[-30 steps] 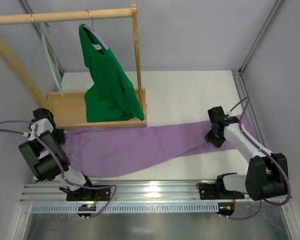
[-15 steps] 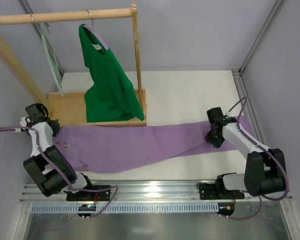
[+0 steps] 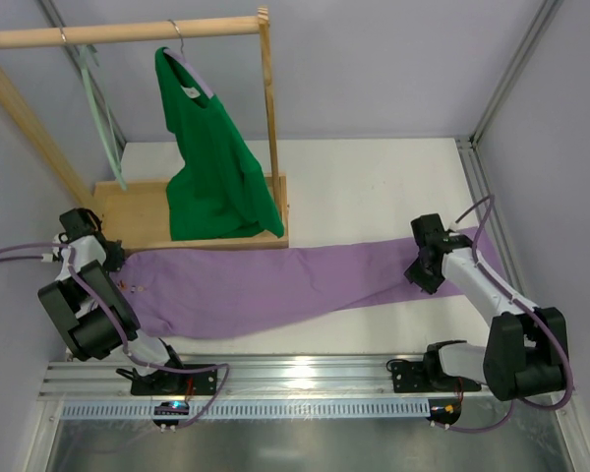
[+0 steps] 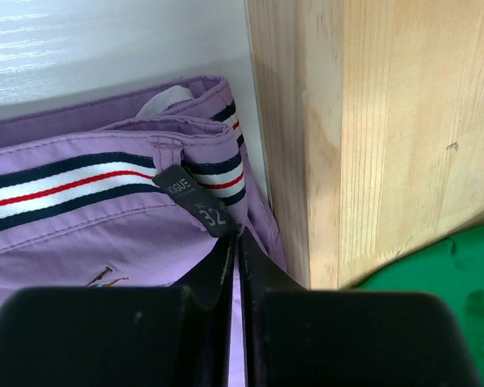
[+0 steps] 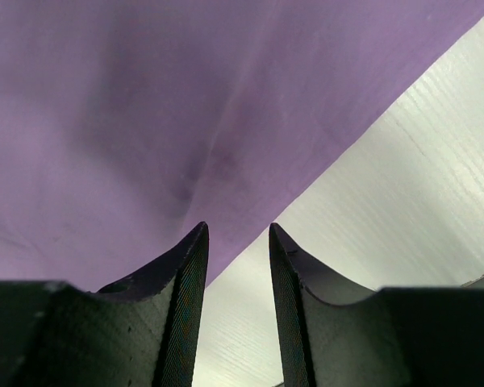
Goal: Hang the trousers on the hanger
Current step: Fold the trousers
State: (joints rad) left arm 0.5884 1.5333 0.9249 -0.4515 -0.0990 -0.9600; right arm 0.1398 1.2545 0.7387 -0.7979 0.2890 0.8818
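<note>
The lilac trousers [image 3: 275, 285] lie flat across the table, waistband to the left. My left gripper [image 3: 106, 258] is at the waistband, beside the corner of the wooden rack base. In the left wrist view its jaws [image 4: 238, 235] are shut on a thin fold of the striped waistband [image 4: 81, 181] by the size label. My right gripper [image 3: 424, 275] is open and empty, low over the near edge of the trouser leg [image 5: 129, 121]; its tips [image 5: 238, 230] straddle that edge. The pale mint hanger [image 3: 100, 118] hangs on the rail at the far left.
A wooden clothes rack [image 3: 128, 34] stands at the back left on a box base [image 3: 138, 211]; its wood [image 4: 371, 137] is close to the right of my left fingers. A bright green top [image 3: 211, 167] hangs from a metal-hooked hanger. White table [image 5: 403, 185] lies under the right gripper.
My left gripper moved back a little, dragging the waistband with it. The right gripper shifted slightly and stays open.
</note>
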